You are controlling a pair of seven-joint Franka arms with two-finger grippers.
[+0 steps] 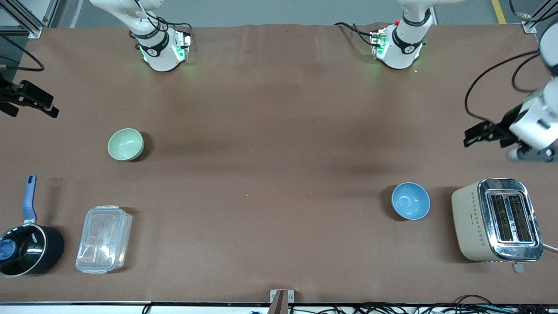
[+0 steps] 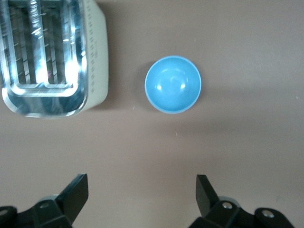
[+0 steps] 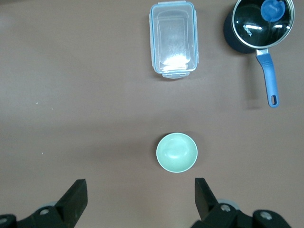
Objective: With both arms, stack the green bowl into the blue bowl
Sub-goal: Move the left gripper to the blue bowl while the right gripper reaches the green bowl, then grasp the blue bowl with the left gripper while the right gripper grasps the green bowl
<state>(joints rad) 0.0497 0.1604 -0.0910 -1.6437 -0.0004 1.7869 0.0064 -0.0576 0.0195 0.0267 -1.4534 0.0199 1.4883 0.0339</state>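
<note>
step: start, nothing gripped | green bowl [image 1: 125, 144] toward the right arm's end, blue bowl [image 1: 410, 200] beside the toaster [image 1: 497, 219] — well apart | right gripper [image 3: 137, 202] and left gripper [image 2: 142, 197] raised above the table, fingers spread | next: likely right gripper descends on green rim | count: two bowls, one toaster, one saucepan [image 1: 27, 248], one plastic box [image 1: 103, 238]

We see a brown table [image 1: 279, 174] carrying five things, all apart: the green bowl [image 1: 125, 144] and, nearer the front camera, a black saucepan [image 1: 27, 248] and clear lidded container [image 1: 103, 239] toward the right arm's end; the blue bowl [image 1: 410, 201] and a cream toaster [image 1: 497, 220] toward the left arm's end.
</note>
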